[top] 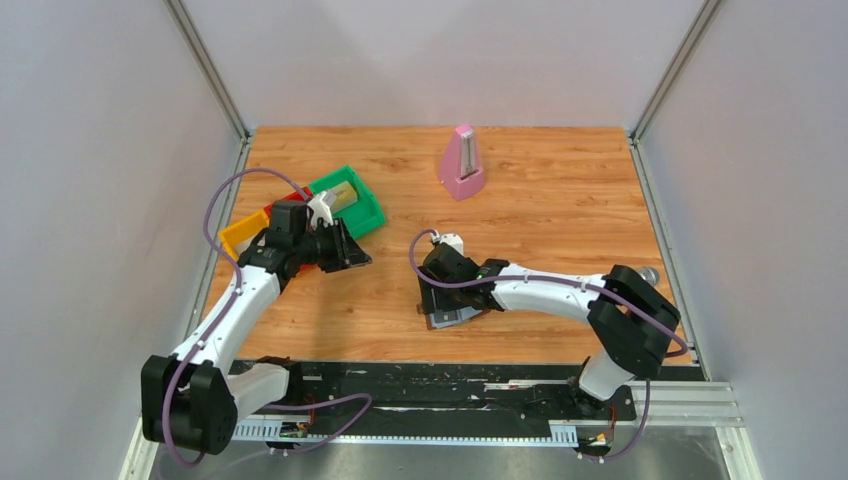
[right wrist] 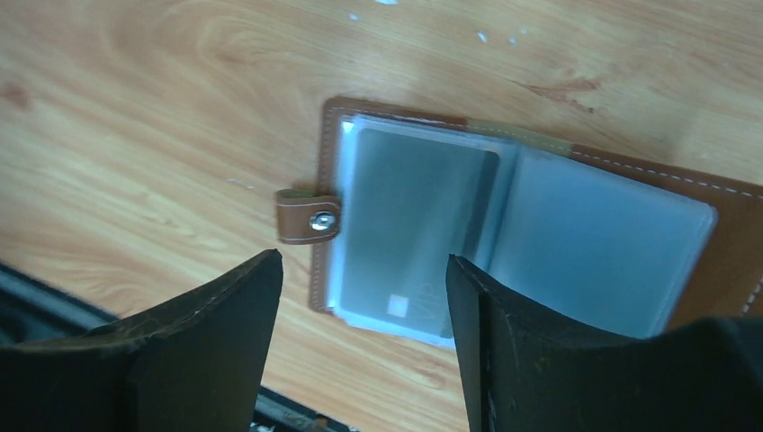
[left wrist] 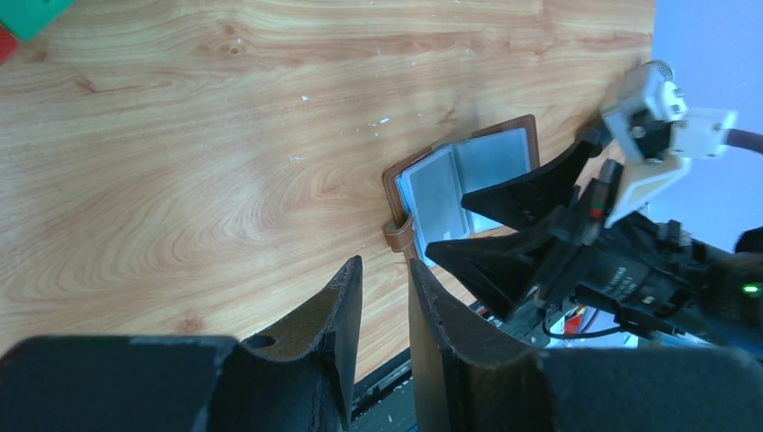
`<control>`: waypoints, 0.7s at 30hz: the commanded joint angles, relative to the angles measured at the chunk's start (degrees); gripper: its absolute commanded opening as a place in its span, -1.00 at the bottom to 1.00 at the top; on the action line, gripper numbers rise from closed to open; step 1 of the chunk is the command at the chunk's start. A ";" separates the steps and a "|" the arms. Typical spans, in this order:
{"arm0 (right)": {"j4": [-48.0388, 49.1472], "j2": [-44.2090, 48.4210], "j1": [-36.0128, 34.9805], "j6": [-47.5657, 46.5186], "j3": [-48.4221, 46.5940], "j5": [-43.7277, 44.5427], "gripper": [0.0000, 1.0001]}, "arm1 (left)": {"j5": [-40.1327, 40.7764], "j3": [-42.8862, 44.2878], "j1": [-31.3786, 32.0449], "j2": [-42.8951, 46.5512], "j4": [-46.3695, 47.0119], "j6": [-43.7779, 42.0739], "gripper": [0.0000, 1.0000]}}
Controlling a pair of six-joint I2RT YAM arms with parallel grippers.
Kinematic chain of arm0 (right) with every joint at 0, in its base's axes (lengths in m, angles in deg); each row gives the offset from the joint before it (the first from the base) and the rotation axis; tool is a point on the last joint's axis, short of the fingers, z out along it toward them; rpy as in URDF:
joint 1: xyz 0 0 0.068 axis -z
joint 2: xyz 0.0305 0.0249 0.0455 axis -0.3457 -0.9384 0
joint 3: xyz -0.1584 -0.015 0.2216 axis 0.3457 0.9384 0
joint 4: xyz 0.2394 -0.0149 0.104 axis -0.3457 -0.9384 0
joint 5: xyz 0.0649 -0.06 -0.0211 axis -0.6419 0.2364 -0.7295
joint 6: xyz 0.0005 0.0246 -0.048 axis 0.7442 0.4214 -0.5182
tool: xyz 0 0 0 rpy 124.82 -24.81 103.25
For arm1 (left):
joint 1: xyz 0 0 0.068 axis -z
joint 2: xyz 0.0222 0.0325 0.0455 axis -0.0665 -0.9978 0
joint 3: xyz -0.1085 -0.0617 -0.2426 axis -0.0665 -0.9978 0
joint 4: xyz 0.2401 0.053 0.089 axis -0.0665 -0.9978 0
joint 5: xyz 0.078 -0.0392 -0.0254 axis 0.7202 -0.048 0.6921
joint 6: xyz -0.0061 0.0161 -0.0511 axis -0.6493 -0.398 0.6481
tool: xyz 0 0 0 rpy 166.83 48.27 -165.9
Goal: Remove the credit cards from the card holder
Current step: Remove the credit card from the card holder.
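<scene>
The card holder point(right wrist: 576, 234) lies open just beyond the right end effector point(right wrist: 363, 261), jaws parted and empty, its grey credit card point(right wrist: 414, 207) apparently sleeved, long axis pointing away.

L claw point(left wrist: 385, 264) at narrow gap, empty; R claw point(right wrist: 364, 259) wide, tips down.

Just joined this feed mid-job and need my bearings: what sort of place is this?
Probably a robot test cell in a lab: a wood-grain table boxed in by plain grey walls, two arms bolted at its near edge, and unrelated props such as a pink metronome and coloured trays.
</scene>
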 commanded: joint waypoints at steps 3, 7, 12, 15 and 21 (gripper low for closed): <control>-6.30 -3.62 -1.25 -1.16 -4.21 9.37 0.40 | 0.22 0.39 0.20 3.17 0.42 -2.23 -0.32; -6.32 -4.49 -1.31 -2.89 -4.32 8.31 0.42 | 0.06 0.37 0.20 3.42 -0.29 -2.75 -0.31; -6.00 -5.48 -1.37 -3.82 -4.16 6.40 0.41 | 0.74 0.16 0.20 3.70 -0.36 -2.92 -0.31; -5.65 -5.52 -1.53 -3.81 -3.66 6.40 0.41 | 0.72 0.15 0.20 3.37 -0.46 -2.95 -0.31; -4.62 -5.50 -1.59 -3.26 -2.23 7.20 0.23 | 0.71 0.08 0.20 3.41 -0.32 -2.46 -0.31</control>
